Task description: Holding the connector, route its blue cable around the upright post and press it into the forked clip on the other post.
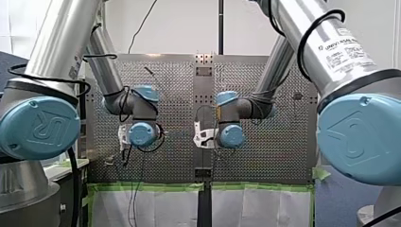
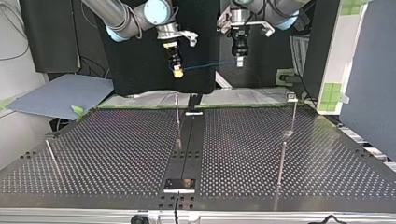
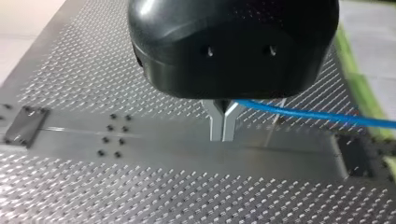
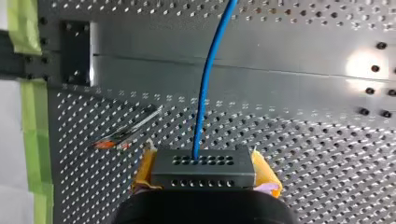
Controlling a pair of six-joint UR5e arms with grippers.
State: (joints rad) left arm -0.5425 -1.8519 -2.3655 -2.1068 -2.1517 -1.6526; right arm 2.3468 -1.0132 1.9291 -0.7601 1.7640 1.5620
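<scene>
Both grippers hang high above the perforated table (image 2: 116, 154). In the right wrist view a dark connector block (image 4: 203, 161) sits between yellow pads (image 4: 267, 173), my right gripper (image 4: 204, 173) shut on it. The blue cable (image 4: 205, 93) leaves the block and runs away from the gripper. In the top view it spans as a thin blue line (image 2: 205, 66) from my right gripper (image 2: 176, 70) to my left gripper (image 2: 239, 60). In the left wrist view the metal fingers (image 3: 217, 125) of my left gripper (image 3: 223, 137) are shut on the blue cable (image 3: 308, 114), which trails off to one side.
Thin upright posts stand on the table: one near the centre strip (image 2: 178, 122), one at the top view's near right (image 2: 281, 163), one further back with a small head (image 2: 292, 97), and one at the left (image 2: 51, 156). Green tape (image 1: 146, 187) edges the table.
</scene>
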